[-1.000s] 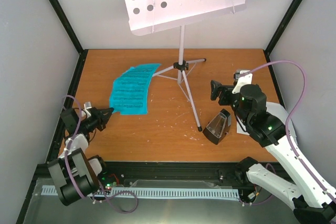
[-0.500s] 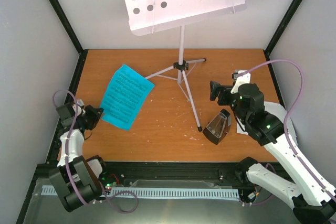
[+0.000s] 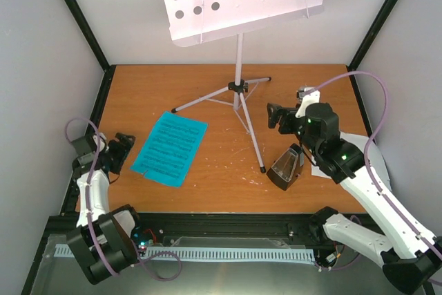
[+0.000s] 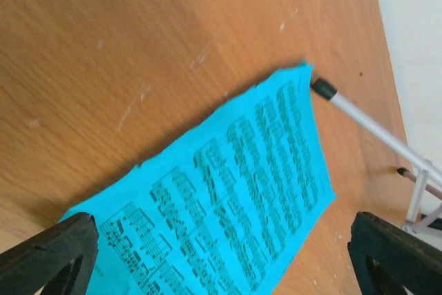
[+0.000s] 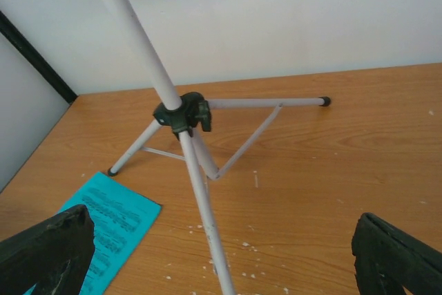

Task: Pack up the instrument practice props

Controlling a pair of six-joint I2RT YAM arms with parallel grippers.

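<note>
Your left gripper (image 3: 121,151) pulled back to the left edge of the table (image 3: 221,195), jaws spread and empty, blue music sheet (image 3: 169,148) now flat just beside it, right gripper (image 3: 276,117) released, near the music stand (image 3: 239,67), metronome (image 3: 286,167) by its foot.

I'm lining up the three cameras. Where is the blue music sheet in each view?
Top external: the blue music sheet lies flat, left of centre.
Left wrist: it fills the lower middle of the picture.
Right wrist: only part of it shows, at the lower left.
Shared landmark: the black foot of one music stand leg lies close to a corner of the sheet in all three views.
</note>
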